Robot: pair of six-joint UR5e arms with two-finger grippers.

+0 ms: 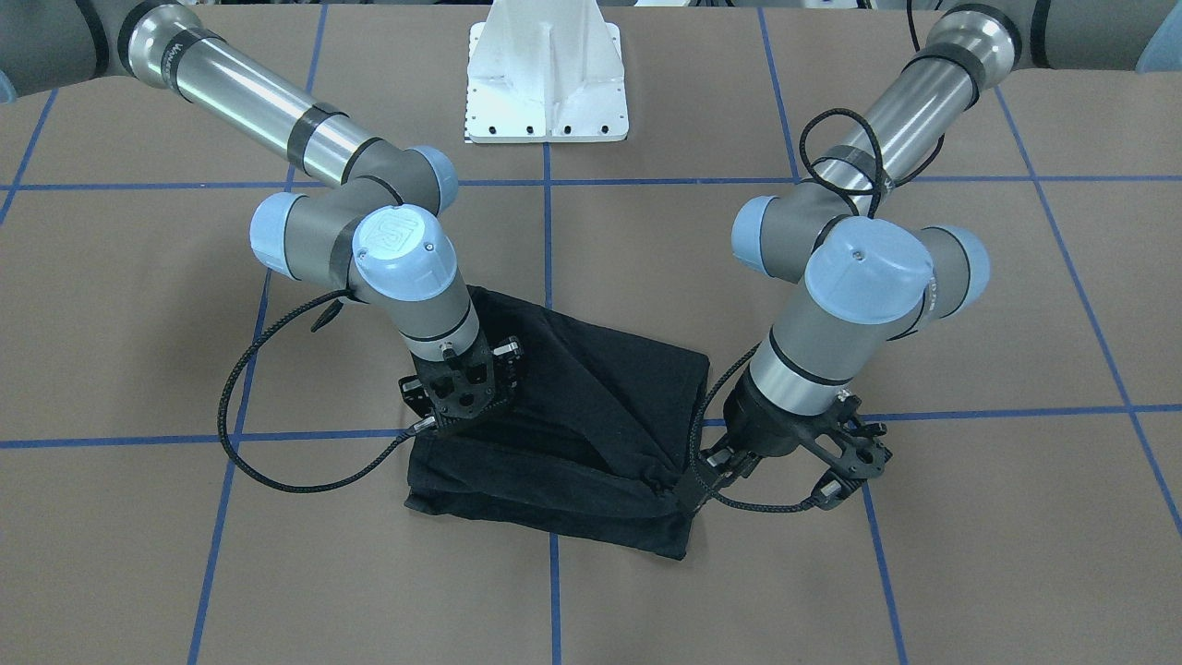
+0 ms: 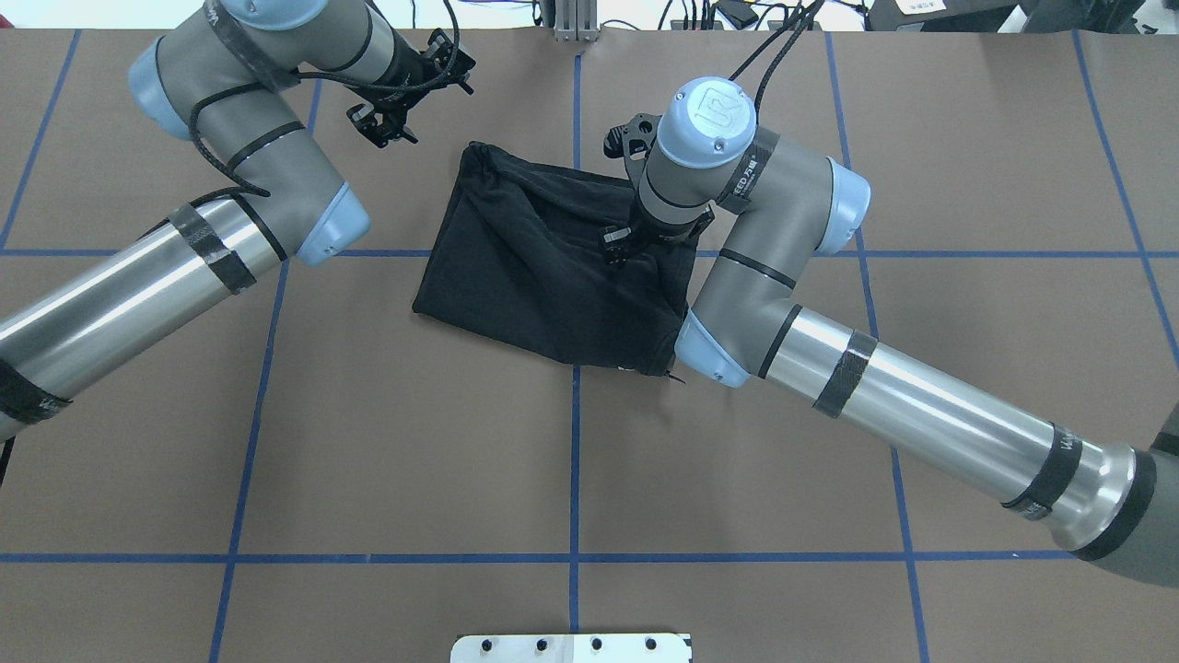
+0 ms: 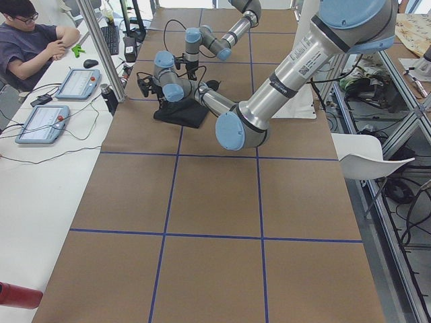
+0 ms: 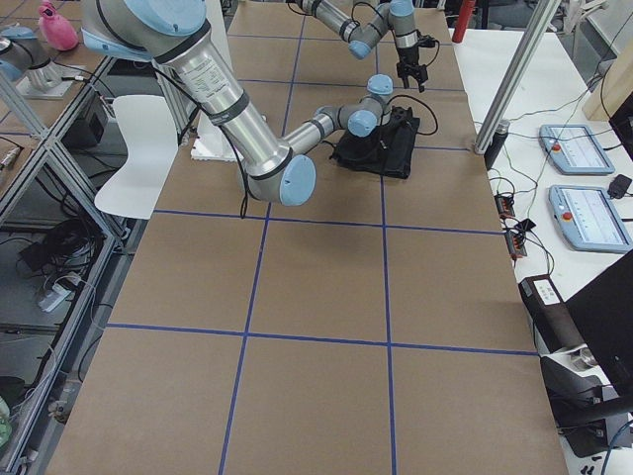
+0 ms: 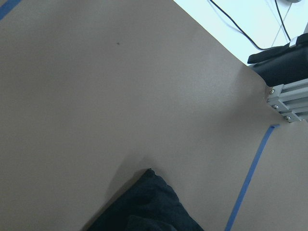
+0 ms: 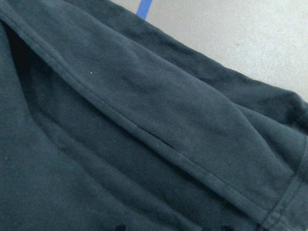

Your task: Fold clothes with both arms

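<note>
**Operator:** Status of the left arm (image 2: 138,295)?

**Technician:** It reaches in over the table (image 2: 368,442) from the left of the overhead view. The left gripper (image 2: 385,124) hangs above bare table just beside the far left corner of the shirt (image 2: 534,267) and does not touch it. Its jaws stand apart and hold nothing. The left wrist view shows brown table, a blue tape line (image 5: 250,168) and one corner of the shirt at the lower edge.

**Operator:** Location of the shirt?

**Technician:** It is mid-table, folded into a compact four-sided bundle. It lies flat, skewed to the tape lines and across the centre one. Gathered creases run to its far left corner.

**Operator:** And the right arm (image 2: 921,405)?

**Technician:** Its wrist joint is above the shirt's near right corner. The right gripper (image 2: 619,247) points down over the right-hand part of the bundle, at or very near the cloth. Contact cannot be confirmed. The jaws appear spread, but I cannot tell whether they pinch any cloth. The right wrist view is filled by dark cloth with a stitched hem running diagonally.
</note>
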